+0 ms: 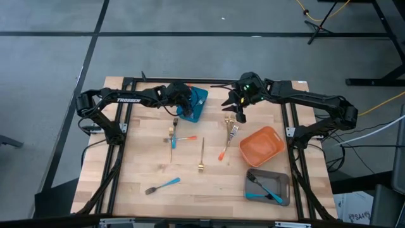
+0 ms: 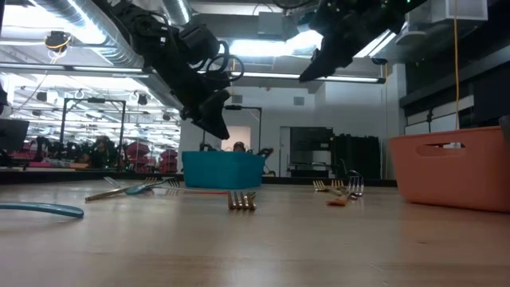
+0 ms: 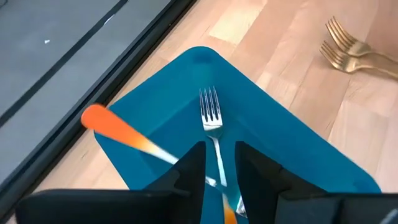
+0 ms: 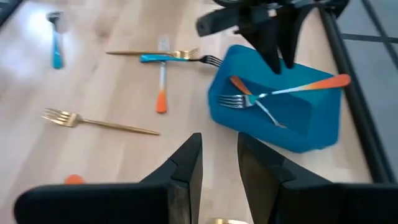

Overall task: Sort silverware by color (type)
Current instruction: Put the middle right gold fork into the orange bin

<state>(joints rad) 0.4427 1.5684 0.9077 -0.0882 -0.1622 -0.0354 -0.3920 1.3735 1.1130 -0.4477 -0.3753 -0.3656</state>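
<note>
Near the wooden tabletop's (image 1: pixel 145 171) far edge, the left gripper (image 3: pixel 219 163) hangs over the rectangular blue plastic bin (image 3: pixel 292 155) with its fingers apart and empty; its wrist view shows two orange-handled metal forks (image 3: pixel 211 121) lying crossed inside, which the overhead view hides behind the arm. Further right, the right gripper (image 4: pixel 219 158) hovers empty, fingers slightly apart, above gold forks (image 1: pixel 233 130) beside the rectangular orange bin (image 1: pixel 261 145); a blue-handled fork (image 1: pixel 264 189) lies in the grey tray (image 1: pixel 282 181) at the near right corner.

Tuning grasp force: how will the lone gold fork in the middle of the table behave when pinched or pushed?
The gold fork looks all metal and slim, so probably stiff. It lies flat on the wooden table, so fingers get little height to pinch; a shiny handle may slip. Pushed off-centre, it would likely pivot or slide rather than roll.
</note>
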